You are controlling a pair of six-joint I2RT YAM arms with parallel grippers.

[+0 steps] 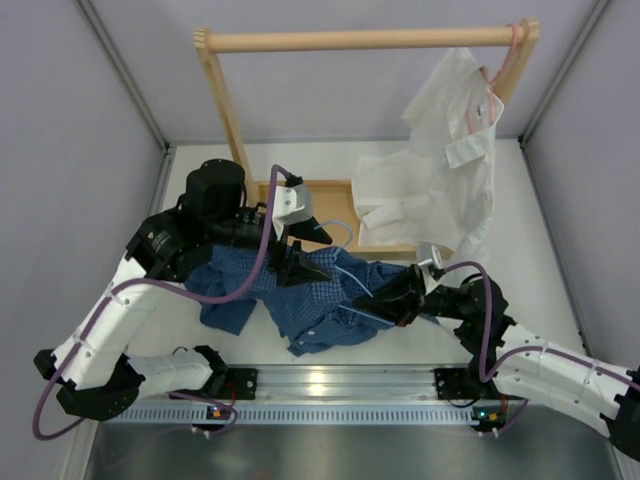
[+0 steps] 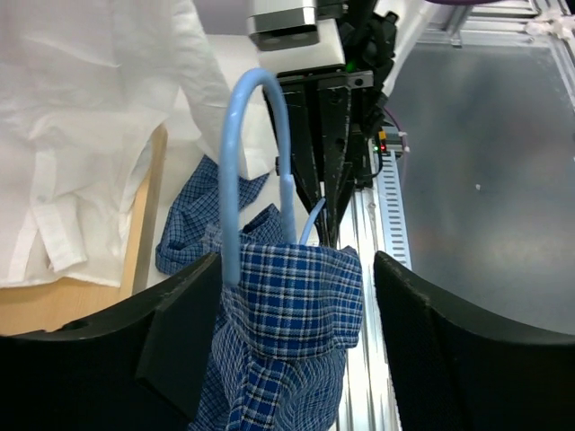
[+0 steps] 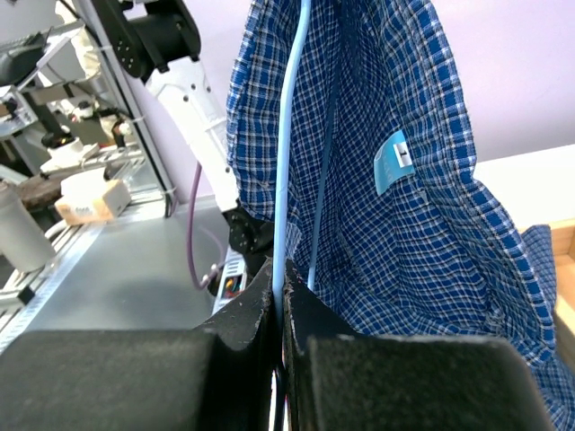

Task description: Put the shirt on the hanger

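In right gripper [image 3: 280,301]: hanger [image 3: 287,135] wire, pinched tight between fingers pressed together, running straight up from tips inside shirt [image 3: 404,269]
Between spread-apart fingers of left gripper [image 2: 296,269]: shirt collar bunch with hanger hook poking up; cloth touching one finger, narrow gap at other
On table [image 1: 540,260], between grippers: rest of shirt, crumpled heap, raised at collar end
Shirt look: blue fine check, soft folds, light-blue label [image 3: 393,162] inside neck
Hanger look: thin light-blue wire, rounded hook at top
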